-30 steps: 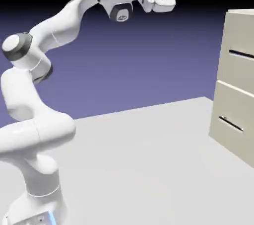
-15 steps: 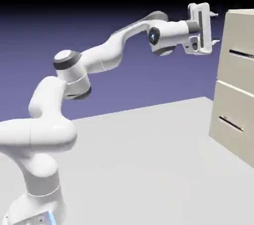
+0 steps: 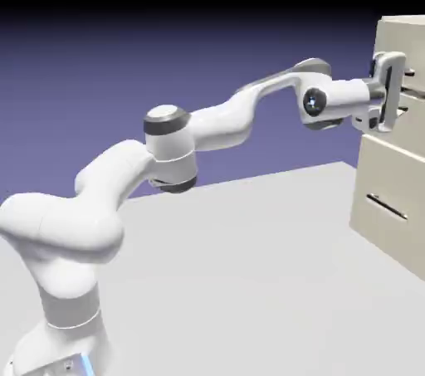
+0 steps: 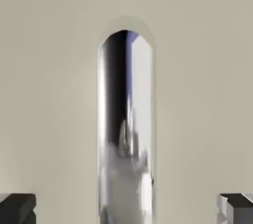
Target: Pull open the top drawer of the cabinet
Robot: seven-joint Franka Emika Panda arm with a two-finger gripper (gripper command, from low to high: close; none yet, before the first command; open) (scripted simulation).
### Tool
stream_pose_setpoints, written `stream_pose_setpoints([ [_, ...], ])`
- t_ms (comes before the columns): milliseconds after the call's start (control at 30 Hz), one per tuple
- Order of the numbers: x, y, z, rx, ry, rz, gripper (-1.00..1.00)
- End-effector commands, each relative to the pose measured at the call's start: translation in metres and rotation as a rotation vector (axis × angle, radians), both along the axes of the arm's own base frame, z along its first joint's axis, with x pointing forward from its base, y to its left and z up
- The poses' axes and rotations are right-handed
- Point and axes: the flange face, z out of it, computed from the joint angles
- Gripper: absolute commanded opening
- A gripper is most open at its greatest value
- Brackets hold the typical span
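2 fingertips (image 4: 18, 209) of my gripper (image 4: 126, 209) stand wide apart, gripping nothing; clearance separates them from each long edge of the top drawer's (image 4: 49, 94) handle (image 4: 116, 94).

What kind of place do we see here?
Probably a simulated robot test scene: a white robot arm, a boxy beige cabinet with bar handles, and only a plain blue-violet backdrop.
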Motion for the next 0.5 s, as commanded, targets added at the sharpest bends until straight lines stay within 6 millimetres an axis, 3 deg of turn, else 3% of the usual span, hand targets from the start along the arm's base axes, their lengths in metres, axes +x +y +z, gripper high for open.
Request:
stream_pose_setpoints([
  [0, -0.005, 0.0, 0.0, 0.0, 0.0, 0.0, -1.0],
  [467, -0.097, 0.0, 0.0, 0.0, 0.0, 0.0, -1.0],
])
